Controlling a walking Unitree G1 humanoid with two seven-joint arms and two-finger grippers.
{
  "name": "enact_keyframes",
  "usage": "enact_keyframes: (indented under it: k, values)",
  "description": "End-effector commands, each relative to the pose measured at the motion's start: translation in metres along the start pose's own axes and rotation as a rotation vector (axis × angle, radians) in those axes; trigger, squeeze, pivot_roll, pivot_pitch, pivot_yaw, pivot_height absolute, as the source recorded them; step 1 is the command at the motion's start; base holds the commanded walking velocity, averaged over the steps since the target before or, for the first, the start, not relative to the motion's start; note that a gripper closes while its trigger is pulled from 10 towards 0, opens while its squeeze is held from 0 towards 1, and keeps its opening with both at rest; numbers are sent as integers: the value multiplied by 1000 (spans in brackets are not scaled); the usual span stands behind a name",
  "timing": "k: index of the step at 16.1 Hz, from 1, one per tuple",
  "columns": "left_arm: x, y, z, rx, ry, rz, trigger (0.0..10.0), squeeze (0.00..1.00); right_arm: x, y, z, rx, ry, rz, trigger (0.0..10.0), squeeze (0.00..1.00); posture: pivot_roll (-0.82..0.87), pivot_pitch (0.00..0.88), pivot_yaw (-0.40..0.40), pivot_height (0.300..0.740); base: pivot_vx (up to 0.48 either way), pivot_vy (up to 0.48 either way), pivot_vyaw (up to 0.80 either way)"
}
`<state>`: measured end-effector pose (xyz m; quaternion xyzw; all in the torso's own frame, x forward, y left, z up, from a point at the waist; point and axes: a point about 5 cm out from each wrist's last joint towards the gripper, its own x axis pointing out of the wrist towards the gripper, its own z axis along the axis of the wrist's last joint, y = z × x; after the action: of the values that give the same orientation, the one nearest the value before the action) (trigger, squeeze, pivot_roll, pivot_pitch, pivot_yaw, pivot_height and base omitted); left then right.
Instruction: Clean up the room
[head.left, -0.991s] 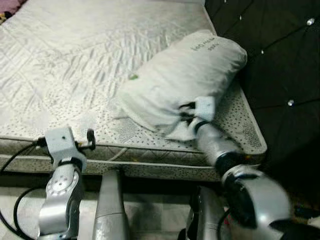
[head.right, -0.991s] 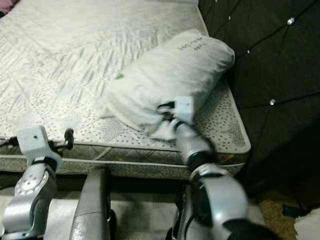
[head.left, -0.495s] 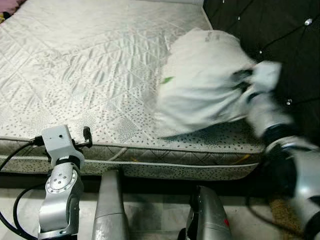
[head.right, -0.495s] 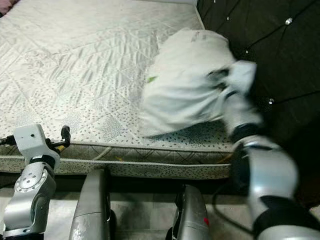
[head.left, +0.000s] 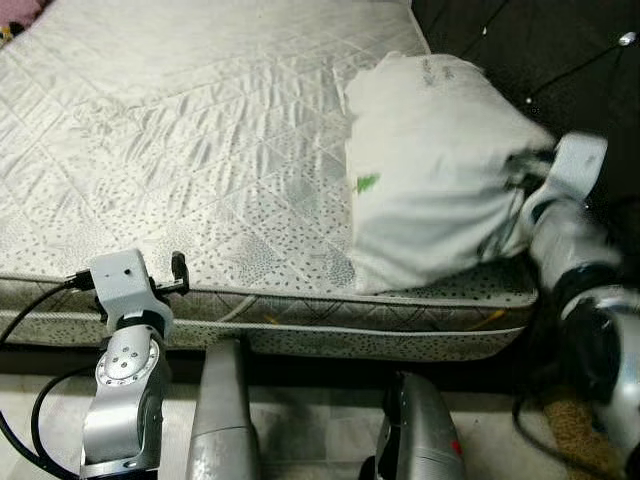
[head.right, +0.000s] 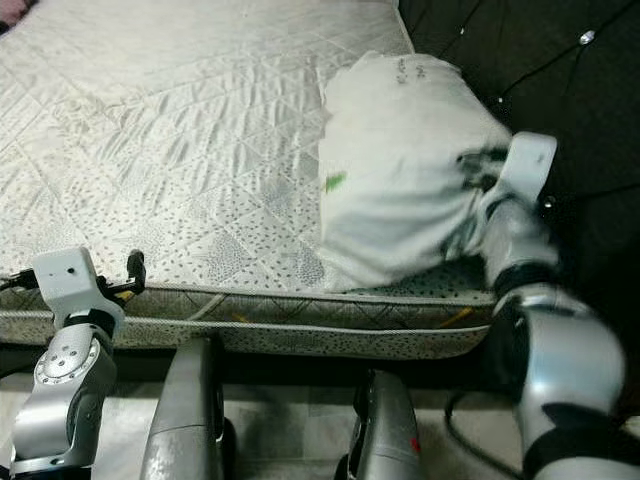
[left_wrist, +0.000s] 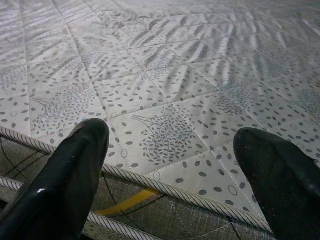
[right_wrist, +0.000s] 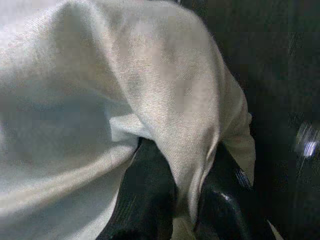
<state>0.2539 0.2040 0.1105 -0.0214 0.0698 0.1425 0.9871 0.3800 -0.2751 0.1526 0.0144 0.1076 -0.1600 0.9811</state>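
A white pillow (head.left: 430, 160) lies on the quilted mattress (head.left: 190, 130) at its right side, against the dark tufted headboard (head.left: 560, 60). My right gripper (head.left: 518, 178) is at the pillow's near right corner, and in the right wrist view its black fingers (right_wrist: 150, 195) are shut on a fold of the pillowcase (right_wrist: 185, 130). My left gripper (left_wrist: 170, 175) hovers open at the mattress front edge (head.left: 260, 300), nothing between its fingers (left_wrist: 65, 170).
The mattress front edge has piping and a yellow strip (left_wrist: 125, 202) below it. My two silver legs (head.left: 225, 420) show beneath the bed edge on a pale floor. The headboard borders the right side.
My right gripper has swung the pillow round to the right and pulled it nearer the headboard; it now lies along the bed's right edge. The left arm has hardly moved.
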Motion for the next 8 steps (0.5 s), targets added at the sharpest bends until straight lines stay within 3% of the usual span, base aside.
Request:
enact_keyframes:
  k: [1, 3, 4, 5, 8]
  values:
    - [0, 1, -2, 20, 10, 0, 10000, 0, 0, 2, 16, 2, -105, -13, 0, 0, 130, 0, -47, 537, 0, 0, 0]
    - [0, 3, -2, 22, 11, 3, 10000, 0, -3, 8, -1, 1, -89, -8, 0, 0, 130, 0, -47, 537, 0, 0, 0]
    - [-2, 6, -2, 24, 7, 18, 10000, 0, -11, 25, -26, -10, -107, 52, 0, 0, 119, 0, -48, 537, 0, 0, 0]
    - [-2, 6, -2, 25, 4, 23, 10000, 0, -14, 30, -34, -16, -112, 71, 0, 0, 119, 0, -48, 537, 0, 0, 0]
    - [-3, 5, -1, 33, -6, 6, 10000, 0, -33, 36, -58, -54, -156, 91, 0, 0, 101, 4, -41, 537, 0, 0, 0]
